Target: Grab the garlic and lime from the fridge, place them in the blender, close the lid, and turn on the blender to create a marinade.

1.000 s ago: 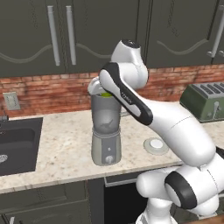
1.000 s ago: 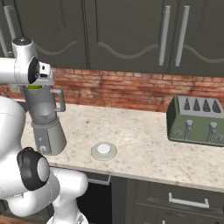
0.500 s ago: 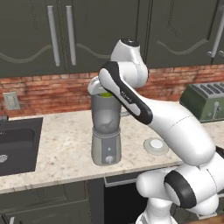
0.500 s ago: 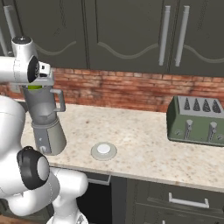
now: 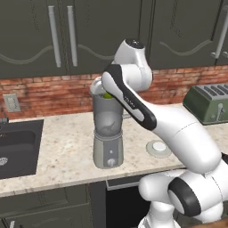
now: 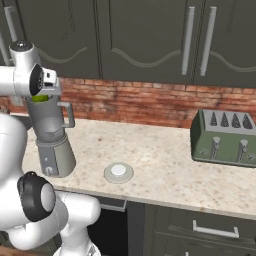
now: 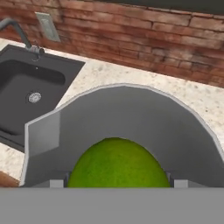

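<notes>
Gripper (image 7: 116, 186) pinching lime (image 7: 117, 164) over blender (image 5: 107, 133); lid (image 5: 158, 147), toaster (image 6: 224, 138) nearby.

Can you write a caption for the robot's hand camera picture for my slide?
Looking down from the claw, a green lime sits at the mouth of the grey blender, with the dark sink beyond.

Barely any change. White arm's upper joint (image 5: 133, 46) is drifting a hair toward 1 o'clock in the left base view, so the hand is shifting slightly over the smoky grey see-through blender jug (image 5: 107, 116). Round green lime (image 7: 117, 162) is staying between the fingers at the jug mouth.
</notes>
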Motion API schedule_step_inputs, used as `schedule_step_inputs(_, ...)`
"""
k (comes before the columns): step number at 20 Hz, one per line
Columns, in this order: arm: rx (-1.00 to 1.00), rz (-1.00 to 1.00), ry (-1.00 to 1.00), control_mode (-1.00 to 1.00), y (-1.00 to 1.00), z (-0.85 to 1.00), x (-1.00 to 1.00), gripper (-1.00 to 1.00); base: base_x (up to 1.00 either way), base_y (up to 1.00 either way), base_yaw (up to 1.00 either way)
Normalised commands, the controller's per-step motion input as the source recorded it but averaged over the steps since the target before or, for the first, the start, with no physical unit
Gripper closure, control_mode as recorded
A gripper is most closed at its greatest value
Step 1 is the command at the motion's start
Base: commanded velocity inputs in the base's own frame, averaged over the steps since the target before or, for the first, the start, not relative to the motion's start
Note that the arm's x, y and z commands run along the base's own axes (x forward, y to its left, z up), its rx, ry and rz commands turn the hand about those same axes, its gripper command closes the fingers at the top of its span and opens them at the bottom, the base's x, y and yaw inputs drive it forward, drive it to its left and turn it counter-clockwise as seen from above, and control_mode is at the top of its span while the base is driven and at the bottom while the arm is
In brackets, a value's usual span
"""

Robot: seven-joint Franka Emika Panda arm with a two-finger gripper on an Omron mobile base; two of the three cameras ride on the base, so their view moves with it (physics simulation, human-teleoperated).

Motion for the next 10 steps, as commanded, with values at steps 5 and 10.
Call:
schedule_step_inputs(5,0.00,0.00,-0.15,-1.00,-0.09,0.11,0.00,1.00,0.00,0.00,0.00)
schedule_step_inputs(10,0.00,0.00,0.00,-1.00,0.00,-0.26,0.00,1.00,0.00,0.00,0.00)
